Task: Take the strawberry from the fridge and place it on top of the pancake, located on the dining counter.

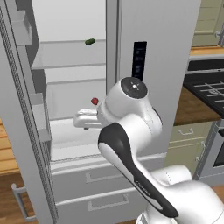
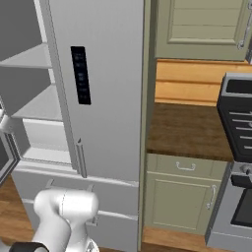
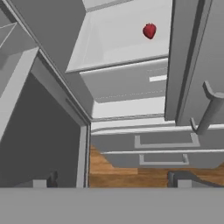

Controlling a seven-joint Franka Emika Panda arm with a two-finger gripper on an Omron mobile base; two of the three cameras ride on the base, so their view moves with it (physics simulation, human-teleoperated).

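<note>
Inside open fridge (image 1: 162, 52), on white shelf: strawberry (image 1: 94, 101). My gripper (image 3: 111, 179) just outside, fingers spread wide, holding nothing.

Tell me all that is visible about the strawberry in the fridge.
The strawberry is a tiny bright red fruit, rounded and tapering slightly at one end, with a matte, faintly dimpled skin. It lies alone on a white shelf inside the open fridge, near the middle of the shelf's depth. Nothing else touches it; the open pincer is apart from it.
</note>
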